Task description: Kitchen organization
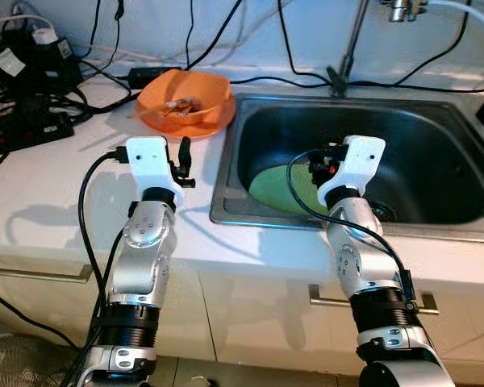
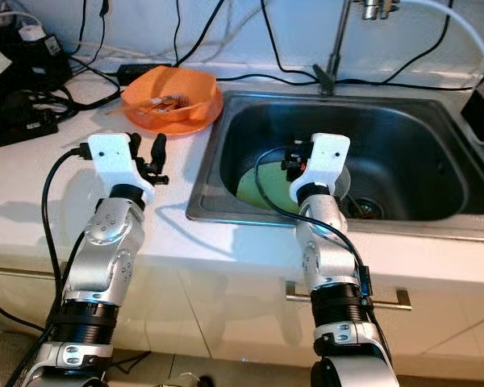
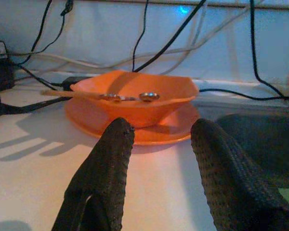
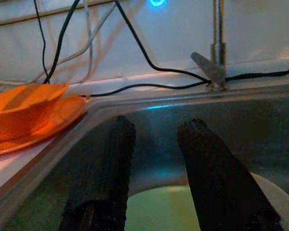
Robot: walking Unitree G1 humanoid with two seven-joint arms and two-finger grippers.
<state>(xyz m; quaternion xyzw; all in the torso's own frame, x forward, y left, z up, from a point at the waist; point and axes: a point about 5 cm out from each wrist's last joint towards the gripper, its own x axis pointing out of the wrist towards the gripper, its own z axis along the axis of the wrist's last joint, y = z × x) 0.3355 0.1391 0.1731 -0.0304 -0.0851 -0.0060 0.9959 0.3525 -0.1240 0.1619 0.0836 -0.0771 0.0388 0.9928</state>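
While the left end effector [image 3: 156, 159] hovers over the white surface [image 1: 56, 201] at centre left of the frame, fingers apart, an orange bowl [image 1: 189, 95] sits on an orange plate [image 1: 214, 122] just beyond it, holding small utensils [image 3: 130, 96]. At centre right, the right end effector [image 4: 154, 159] hovers over the steel sink [image 1: 436, 145], fingers apart, above a green plate [image 1: 274, 189] lying on the sink's bottom.
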